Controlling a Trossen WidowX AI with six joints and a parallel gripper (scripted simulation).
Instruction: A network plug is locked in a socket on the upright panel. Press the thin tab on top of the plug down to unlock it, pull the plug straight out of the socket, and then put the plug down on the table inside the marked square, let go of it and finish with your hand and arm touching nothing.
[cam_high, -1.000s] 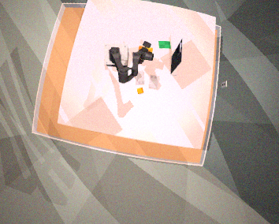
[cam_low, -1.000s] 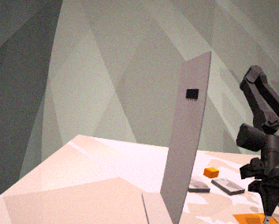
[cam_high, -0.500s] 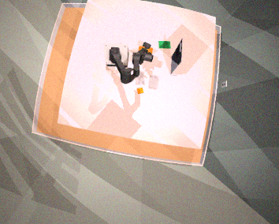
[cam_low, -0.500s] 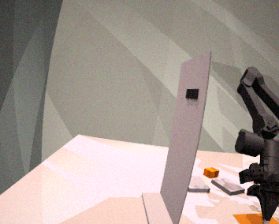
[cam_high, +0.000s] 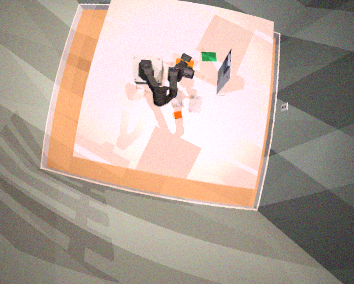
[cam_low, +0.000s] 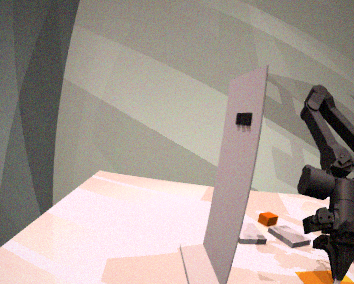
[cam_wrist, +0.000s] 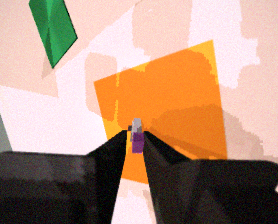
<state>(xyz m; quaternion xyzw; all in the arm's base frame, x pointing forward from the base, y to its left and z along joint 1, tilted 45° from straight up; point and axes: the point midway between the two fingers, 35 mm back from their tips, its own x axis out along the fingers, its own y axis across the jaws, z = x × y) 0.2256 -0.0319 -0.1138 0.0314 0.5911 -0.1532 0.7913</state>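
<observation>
Plug (cam_wrist: 137, 136) hangs grasped in the pincer (cam_wrist: 136, 142) over the orange square (cam_wrist: 165, 105); it should lower gently, then release.

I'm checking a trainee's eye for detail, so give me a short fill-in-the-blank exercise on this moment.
1. The plug between the fingers of the gripper is grey and ____.
2. The marked square under the gripper is ____.
3. The socket in the upright panel is now ____.
4. The flat patch at the wrist view's upper left is ____.

Missing words: purple; orange; empty; green
</observation>
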